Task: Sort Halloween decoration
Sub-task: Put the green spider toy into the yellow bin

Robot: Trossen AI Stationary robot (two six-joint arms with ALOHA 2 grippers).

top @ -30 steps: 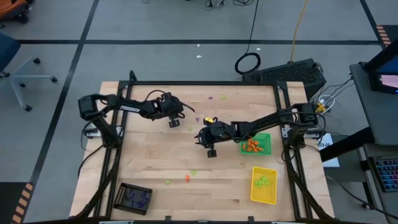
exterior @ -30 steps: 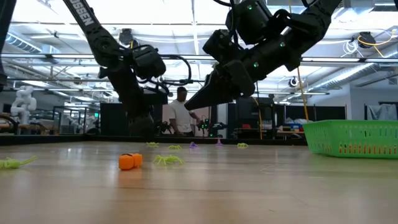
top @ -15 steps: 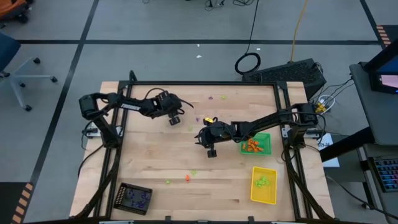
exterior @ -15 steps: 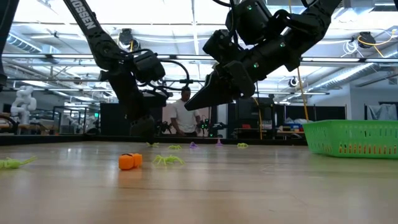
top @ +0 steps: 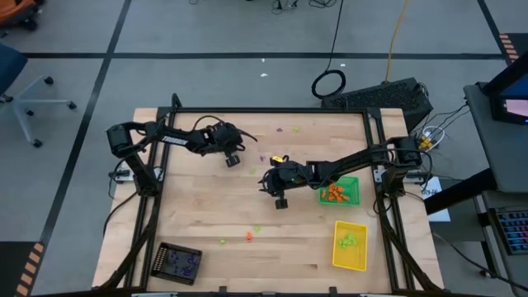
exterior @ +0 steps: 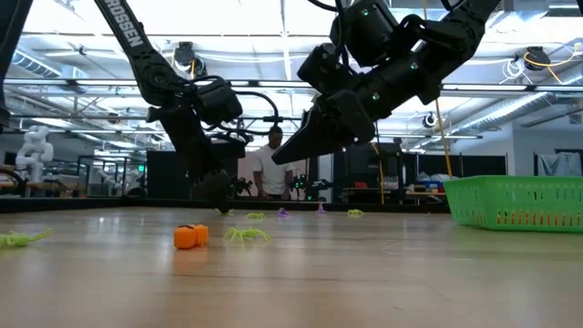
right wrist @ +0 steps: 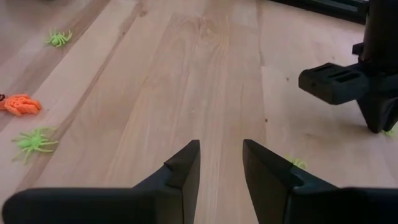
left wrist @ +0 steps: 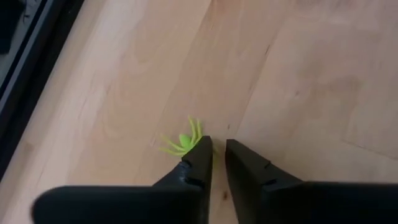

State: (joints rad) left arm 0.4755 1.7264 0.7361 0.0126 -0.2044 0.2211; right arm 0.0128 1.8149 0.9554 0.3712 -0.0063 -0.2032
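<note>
Tiny Halloween trinkets lie scattered on the wooden table: a lime spider (left wrist: 182, 142), an orange piece (exterior: 189, 236) and green spiders (exterior: 246, 234) toward the near side, and purple and green ones (top: 280, 129) by the far edge. My left gripper (left wrist: 217, 157) (top: 233, 158) points down at the table with a narrow gap between its fingers. The lime spider lies just outside one fingertip, not between them. My right gripper (right wrist: 221, 155) (top: 280, 201) hangs open and empty above mid-table. My left gripper comes from above with one fingertip (left wrist: 200, 152) right beside the lime spider's body (left wrist: 185, 140), which lies flat on the table. The fingertip covers the spider's nearest legs, and I cannot tell whether it touches them.
A green tray (top: 350, 183) holding orange trinkets and a yellow tray (top: 350, 259) holding green ones sit on the table's right. A black tray (top: 179, 262) with purple ones sits at the near left corner. A person stands in the room behind (exterior: 273, 173).
My left gripper has moved a little toward the table's far right and come lower, close to the table by the lime spider. My right arm has kept still.
</note>
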